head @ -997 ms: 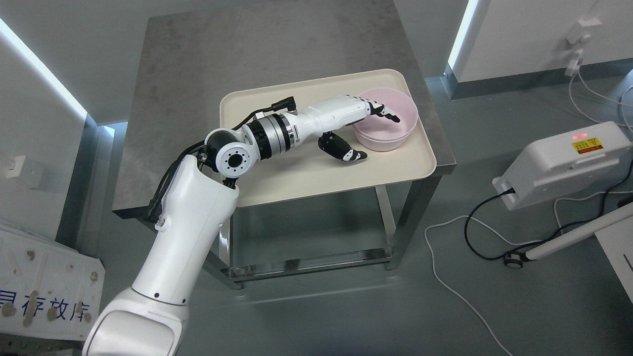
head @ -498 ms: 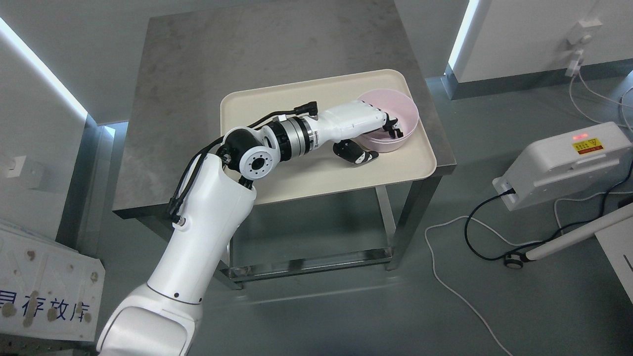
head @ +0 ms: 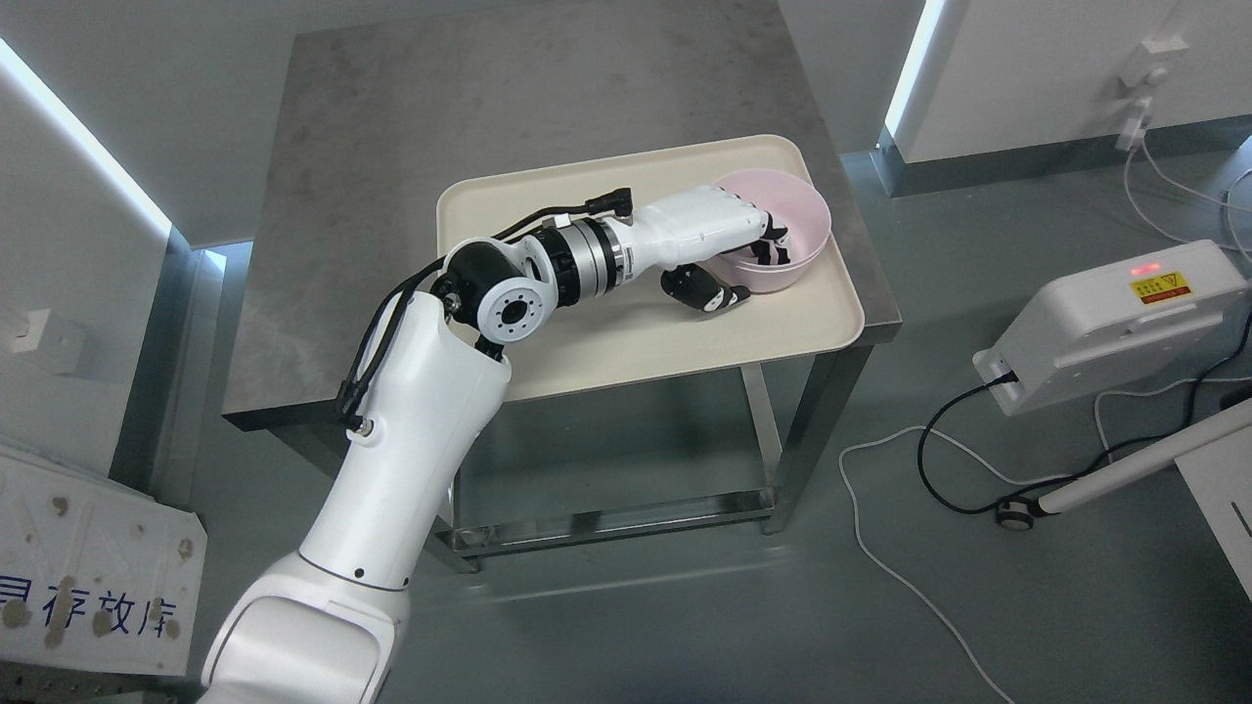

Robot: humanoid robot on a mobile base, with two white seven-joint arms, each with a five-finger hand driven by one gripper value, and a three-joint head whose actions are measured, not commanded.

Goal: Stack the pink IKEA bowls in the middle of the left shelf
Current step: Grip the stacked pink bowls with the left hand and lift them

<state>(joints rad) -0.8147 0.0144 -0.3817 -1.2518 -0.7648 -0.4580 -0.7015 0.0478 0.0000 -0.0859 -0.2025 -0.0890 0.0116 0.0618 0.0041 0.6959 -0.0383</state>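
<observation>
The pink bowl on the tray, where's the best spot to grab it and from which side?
Pinch the near-left rim of the pink bowl, coming from the left: it sits upright and open, so fingers fit inside, thumb outside. The left robot hand grips there.

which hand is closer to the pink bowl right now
Left. The left hand is on the bowl, fingers curled over its near rim into the inside and thumb under the outer wall, gripping it on the tray. The right hand is not in view.
</observation>
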